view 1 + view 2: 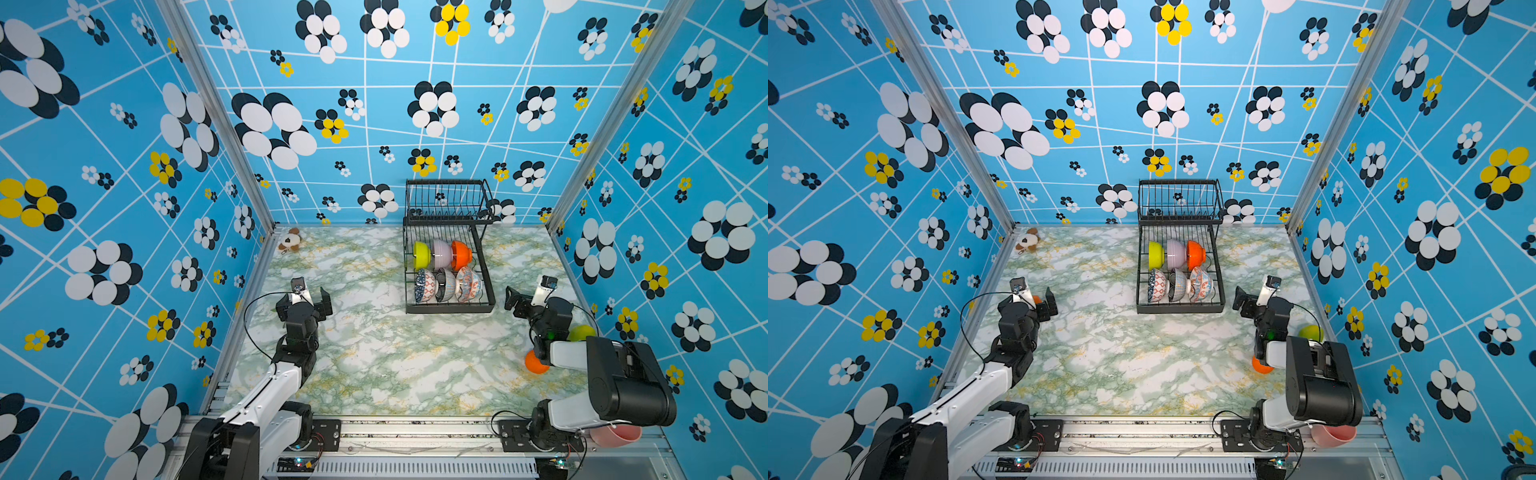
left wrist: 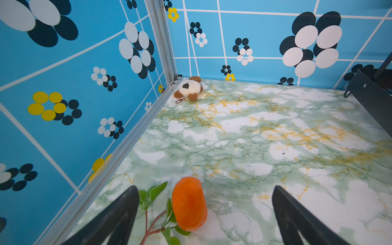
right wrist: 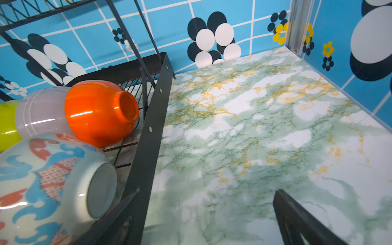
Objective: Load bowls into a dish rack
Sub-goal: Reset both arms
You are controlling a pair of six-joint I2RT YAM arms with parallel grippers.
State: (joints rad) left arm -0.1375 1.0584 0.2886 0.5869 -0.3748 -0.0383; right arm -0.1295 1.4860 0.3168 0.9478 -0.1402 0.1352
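Marble-patterned table (image 1: 374,365) lies bare across the middle of both top views, hemmed by blue walls (image 1: 124,266). We see both arms reaching up-frame from the bottom edge. Our left gripper (image 1: 304,305), left of centre, has its jaws spread wide and empty, with an orange fruit (image 2: 188,203) on the table between them. Our right gripper (image 1: 530,297) gapes empty too, just right of the dish rack (image 1: 491,291), whose lower tray holds all six bowls (image 1: 441,253) on edge.
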